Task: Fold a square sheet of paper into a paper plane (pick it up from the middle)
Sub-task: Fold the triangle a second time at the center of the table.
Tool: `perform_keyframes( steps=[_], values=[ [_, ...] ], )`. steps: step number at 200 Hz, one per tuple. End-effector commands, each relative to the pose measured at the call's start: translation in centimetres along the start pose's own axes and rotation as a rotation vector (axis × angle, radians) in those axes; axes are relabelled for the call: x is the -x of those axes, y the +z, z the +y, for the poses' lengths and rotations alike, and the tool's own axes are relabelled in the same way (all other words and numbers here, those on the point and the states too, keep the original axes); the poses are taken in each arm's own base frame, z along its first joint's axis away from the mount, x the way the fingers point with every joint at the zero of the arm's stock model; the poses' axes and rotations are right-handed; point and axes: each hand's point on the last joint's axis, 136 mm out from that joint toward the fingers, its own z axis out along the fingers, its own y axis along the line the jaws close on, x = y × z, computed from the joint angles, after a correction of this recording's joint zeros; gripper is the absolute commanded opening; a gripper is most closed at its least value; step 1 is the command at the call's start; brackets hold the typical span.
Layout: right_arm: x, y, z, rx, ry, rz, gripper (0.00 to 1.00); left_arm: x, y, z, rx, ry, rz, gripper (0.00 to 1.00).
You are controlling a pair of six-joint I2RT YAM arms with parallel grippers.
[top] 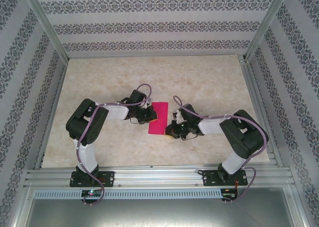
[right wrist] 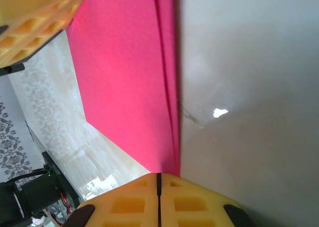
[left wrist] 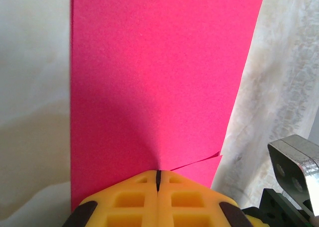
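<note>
Seen from above, a pale marbled surface (top: 209, 82) sits inside a metal frame with patterned wallpaper walls. Two arms reach in from the near edge towards the middle. Between them lies the magenta-pink square sheet of paper (top: 159, 118), doubled over into a narrow upright strip. The left end effector (top: 149, 115) meets its left edge. The right end effector (top: 172, 130) meets its lower right corner.

From the left wrist, the square sheet of paper (left wrist: 159, 77) spreads away from the camera across most of the frame, with the surface (left wrist: 35, 112) showing on both sides. The left end effector (left wrist: 158, 178) has its yellow fingers pressed together, pinching the near edge. A second paper layer peeks out just to the right.

From the right wrist, the square sheet of paper (right wrist: 124, 77) runs up the frame, its layered edge lying along the grey surface (right wrist: 249, 87). The right end effector (right wrist: 159, 181) is pressed together where that edge meets its tips and appears to pinch it. The left end effector (right wrist: 35, 18) touches the opposite edge.
</note>
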Motion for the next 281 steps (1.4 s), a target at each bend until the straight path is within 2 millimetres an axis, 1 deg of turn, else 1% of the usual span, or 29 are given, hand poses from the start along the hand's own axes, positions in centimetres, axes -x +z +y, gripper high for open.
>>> perform_keyframes(
  steps=[1, 26, 50, 75, 90, 105, 124, 153, 163, 188, 203, 214, 248, 263, 281],
  values=[
    [-2.2, -0.6, -3.3, -0.084, 0.107, 0.053, 0.07, -1.0, 0.5, 6.3, 0.199, -0.093, 0.001, 0.02],
    [-0.5, -1.8, 0.0, 0.032, 0.074, -0.018, 0.07, -1.0, 0.5, 6.2, 0.194, -0.091, 0.002, 0.02],
    [1.3, -2.6, 2.4, 0.053, 0.042, -0.073, 0.06, -0.9, 0.5, 5.9, 0.185, -0.088, 0.001, 0.02],
    [3.1, -2.5, 3.4, 0.03, 0.02, -0.111, 0.05, -0.8, 0.4, 5.7, 0.18, -0.088, 0.0, 0.02],
    [4.0, -2.0, 4.1, 0.04, 0.019, -0.114, 0.05, -0.7, 0.4, 5.5, 0.176, -0.088, 0.0, 0.03],
    [4.1, -0.9, 4.7, 0.042, 0.017, -0.077, 0.05, -0.6, 0.5, 5.2, 0.169, -0.087, 0.001, 0.03],
    [3.8, 0.3, 4.8, 0.036, 0.007, -0.048, 0.05, -0.4, 0.5, 5.1, 0.167, -0.086, -0.001, 0.03],
    [2.7, 1.8, 3.9, 0.012, 0.009, 0.011, 0.05, -0.4, 0.5, 5.0, 0.165, -0.088, 0.003, 0.03],
    [2.5, 2.0, 2.9, -0.025, 0.016, 0.01, 0.05, -0.4, 0.5, 5.0, 0.165, -0.085, 0.004, 0.03],
    [1.4, 2.3, -0.4, -0.102, 0.051, 0.034, 0.05, -0.3, 0.4, 4.8, 0.163, -0.078, 0.005, 0.03],
    [0.7, 2.4, -1.5, -0.104, 0.074, 0.044, 0.05, -0.3, 0.4, 4.8, 0.165, -0.075, 0.006, 0.03],
    [0.3, 2.3, -1.7, -0.088, 0.084, 0.046, 0.06, -0.2, 0.4, 4.8, 0.17, -0.072, 0.007, 0.03],
    [0.2, 1.4, -1.0, -0.048, 0.082, 0.026, 0.06, -0.3, 0.4, 5.0, 0.178, -0.069, 0.009, 0.03],
    [0.2, 0.9, -1.5, -0.062, 0.091, 0.015, 0.06, -0.4, 0.4, 5.1, 0.181, -0.072, 0.011, 0.03],
    [-0.2, 0.7, -2.3, -0.084, 0.102, 0.025, 0.06, -0.4, 0.5, 5.2, 0.18, -0.073, 0.01, 0.03]
  ],
)
